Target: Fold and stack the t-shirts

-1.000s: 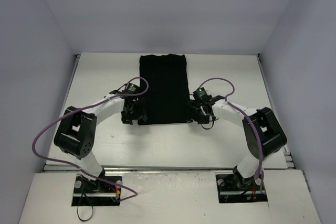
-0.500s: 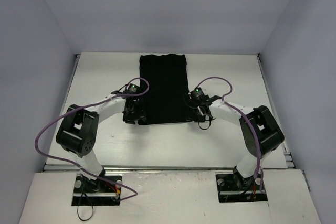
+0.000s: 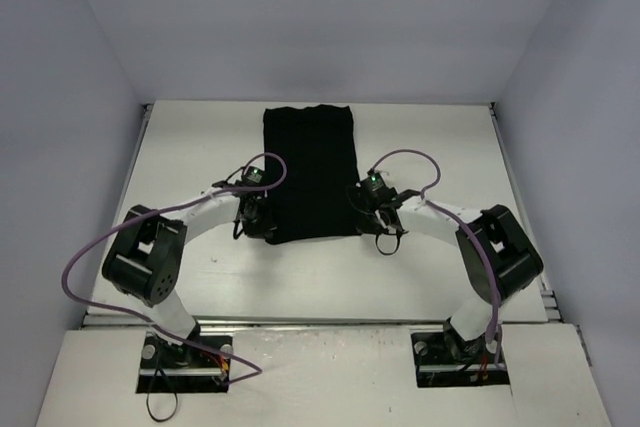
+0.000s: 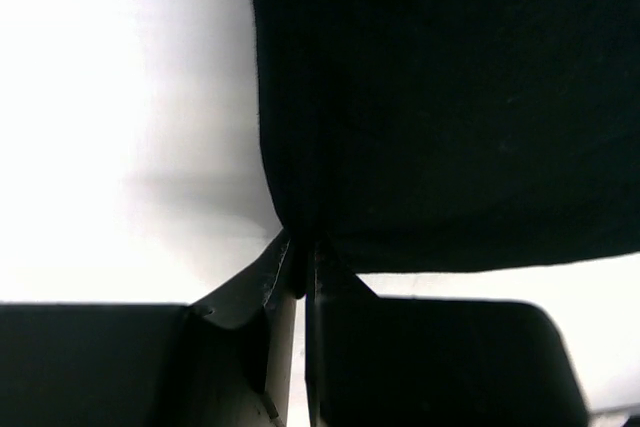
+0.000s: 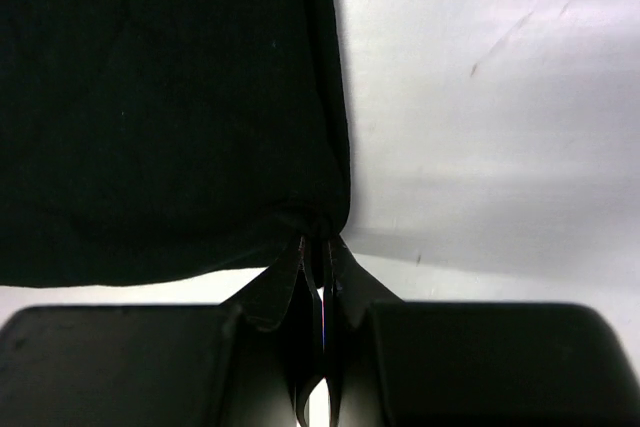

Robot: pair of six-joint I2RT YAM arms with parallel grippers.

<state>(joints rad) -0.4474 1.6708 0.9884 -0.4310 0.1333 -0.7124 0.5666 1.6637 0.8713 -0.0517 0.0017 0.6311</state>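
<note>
A black t-shirt [image 3: 312,172] lies on the white table as a long narrow rectangle running away from the arms. My left gripper [image 3: 266,230] is shut on the t-shirt's near left corner; in the left wrist view the cloth [image 4: 450,97] bunches into the closed fingertips [image 4: 300,247]. My right gripper [image 3: 362,223] is shut on the near right corner, and the right wrist view shows the fabric [image 5: 170,107] puckered where the gripper [image 5: 322,244] pinches it. The near hem runs straight between the two corners.
The white table [image 3: 430,267] is walled by grey panels at the back and sides. Purple cables [image 3: 100,242] loop from both arms. A metal rail [image 3: 320,323] borders the table's near edge.
Both grippers have closed from open onto the near corners of the t-shirt. Each moved slightly inward over the cloth's edge, and the near hem has shifted a little.
</note>
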